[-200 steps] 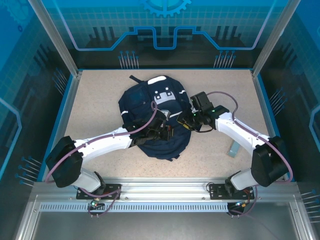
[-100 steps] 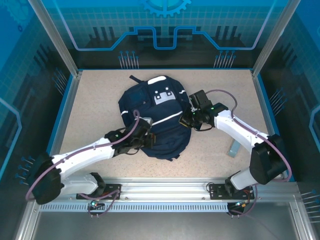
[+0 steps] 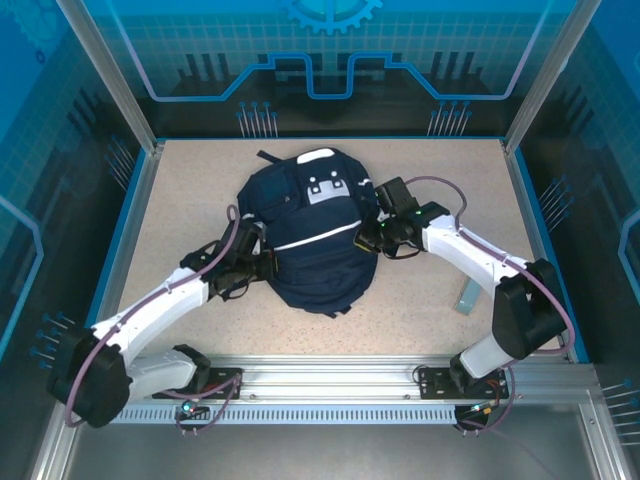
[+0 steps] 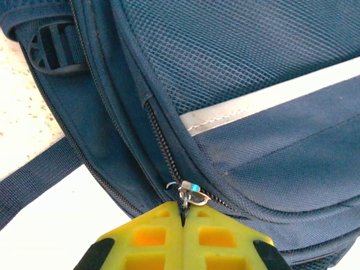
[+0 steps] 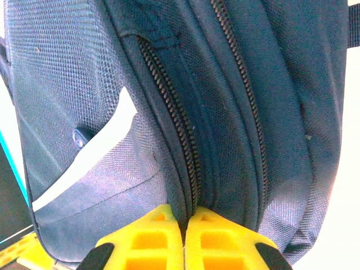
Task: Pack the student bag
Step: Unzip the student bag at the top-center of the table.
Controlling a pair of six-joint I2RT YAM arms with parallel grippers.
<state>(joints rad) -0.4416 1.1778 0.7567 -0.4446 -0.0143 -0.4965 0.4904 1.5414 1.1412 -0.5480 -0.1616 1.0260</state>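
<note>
Beside the student bag (image 3: pixel 315 240), left tool (image 4: pixel 183 216) has shifted leftward, pinching zipper pull (image 4: pixel 191 192).

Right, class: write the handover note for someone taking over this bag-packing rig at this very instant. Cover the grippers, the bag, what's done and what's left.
The left gripper has its jaws shut on the metal zip pull at the bag's left side.
The right gripper has its jaws shut, pinching fabric beside a zip on the bag's right side.
The student bag lies flat in the middle of the table, patch side up.
Done: both grips are set, but the zip teeth by the right gripper are parted.
Left: probably draw the zip while the right steadies the bag. Whether anything is packed inside cannot be seen.
</note>
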